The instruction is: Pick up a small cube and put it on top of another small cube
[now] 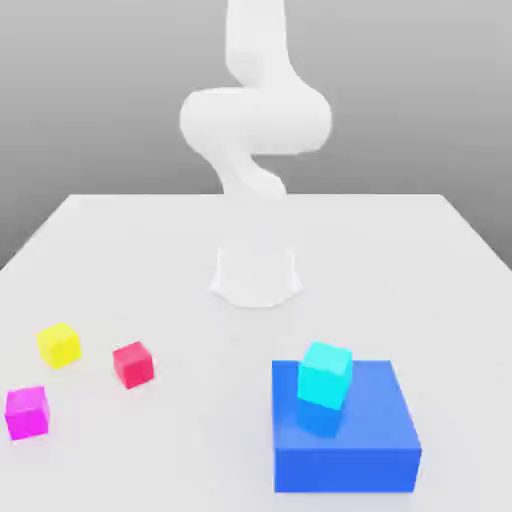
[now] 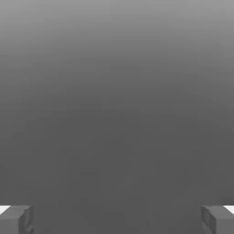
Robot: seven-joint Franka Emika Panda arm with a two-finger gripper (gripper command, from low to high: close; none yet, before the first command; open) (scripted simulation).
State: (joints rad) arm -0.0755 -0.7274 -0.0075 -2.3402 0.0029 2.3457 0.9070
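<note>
The small yellow cube (image 1: pixel 58 344) rests on the white table (image 1: pixel 400 260) at the exterior view's left. Close to it lie a red cube (image 1: pixel 133 364) and a magenta cube (image 1: pixel 26 412), each apart from the others. A cyan cube (image 1: pixel 325 374) sits tilted on a large blue block (image 1: pixel 345 435) at the front right. The white arm (image 1: pixel 255 120) rises from its base at the table's middle and leaves the picture at the top. In the hand view my gripper (image 2: pixel 117 219) is open, its grey fingertips (image 2: pixel 17 219) far apart with only plain grey background between them.
The arm's round base (image 1: pixel 256 277) stands at the table's centre. The blue block is the tallest obstacle, near the front edge. The three small cubes cluster near the table's left front edge.
</note>
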